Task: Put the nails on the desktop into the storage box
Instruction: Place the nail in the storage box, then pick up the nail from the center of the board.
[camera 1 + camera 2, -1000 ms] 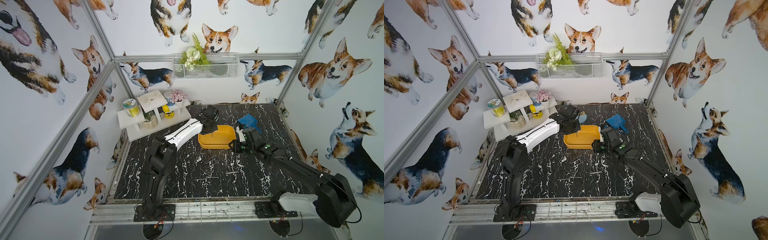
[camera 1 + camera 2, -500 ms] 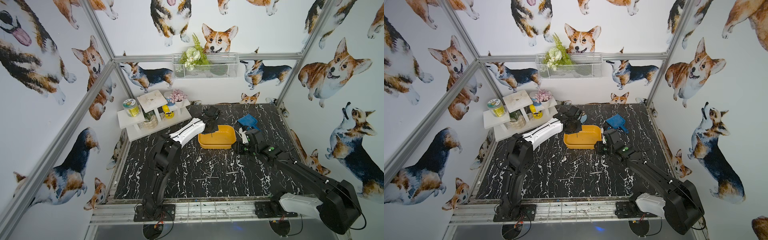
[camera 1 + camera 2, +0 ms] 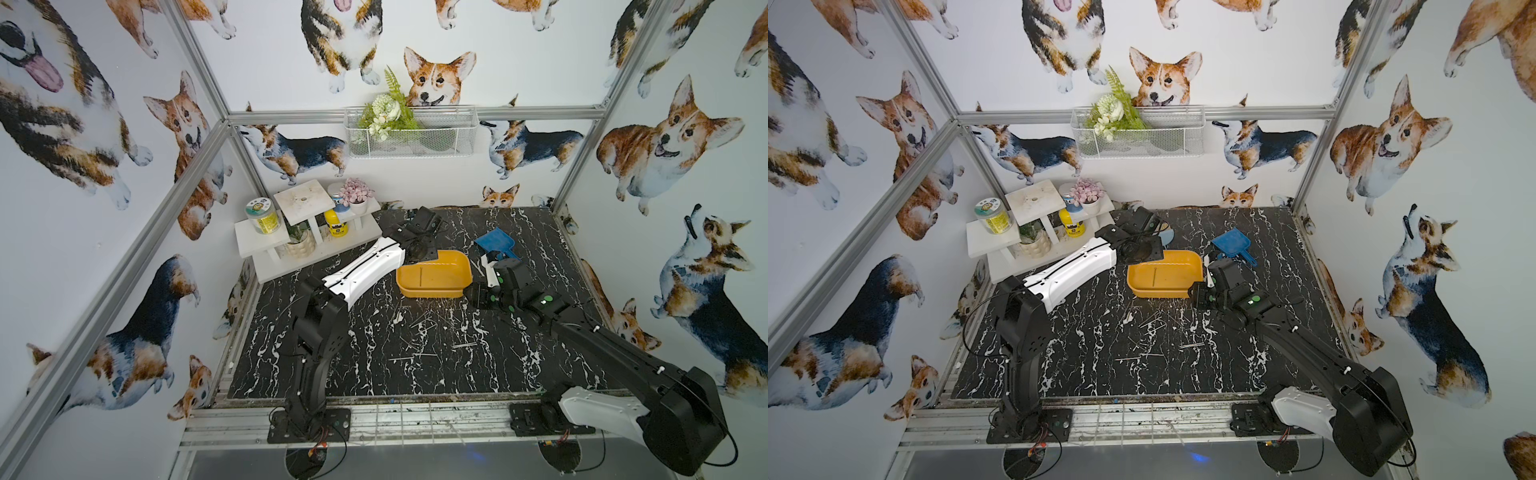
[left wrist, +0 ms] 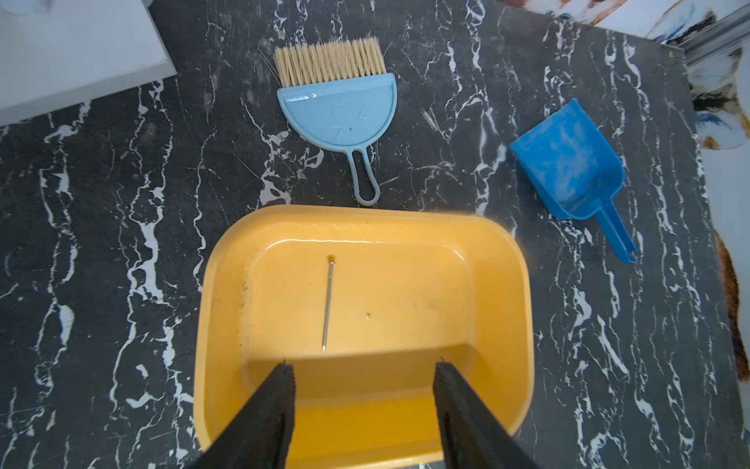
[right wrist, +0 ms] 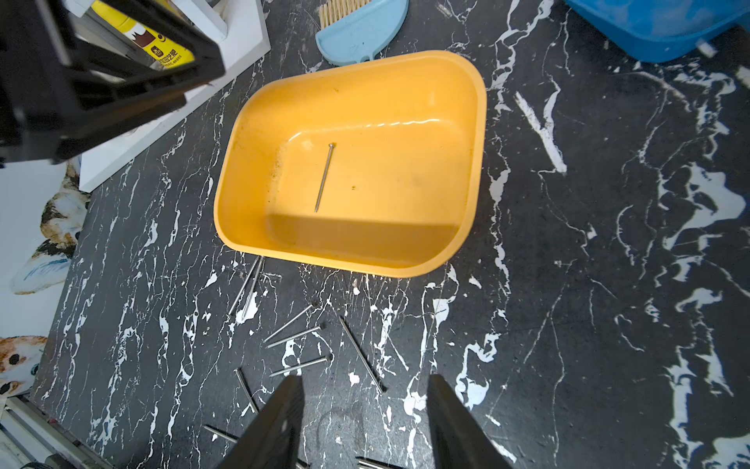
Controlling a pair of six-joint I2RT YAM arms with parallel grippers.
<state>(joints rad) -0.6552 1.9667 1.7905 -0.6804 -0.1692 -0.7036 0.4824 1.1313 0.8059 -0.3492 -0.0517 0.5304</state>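
The storage box (image 4: 365,213) is a shallow yellow tub at the back middle of the desktop (image 3: 365,365). One nail (image 4: 328,304) lies on its floor, also seen in the right wrist view (image 5: 324,178). My left gripper (image 4: 363,365) hangs above the box, open, with nothing between its fingers. Several nails (image 5: 298,331) lie scattered on the desktop just in front of the box and show in both top views (image 3: 419,328) (image 3: 1154,328). My right gripper (image 5: 365,379) hovers over them beside the box's right front corner (image 3: 471,293), open and holding nothing.
A light blue brush (image 4: 337,109) lies behind the box and a blue dustpan (image 3: 494,243) to its right rear. The white shelf stand (image 3: 307,232) with jars and plants fills the back left corner. A wire basket (image 3: 409,133) hangs on the back wall.
The left gripper's jaws have gone from shut to open above the box. The right gripper's jaws have spread a little wider. Neither arm has moved much.
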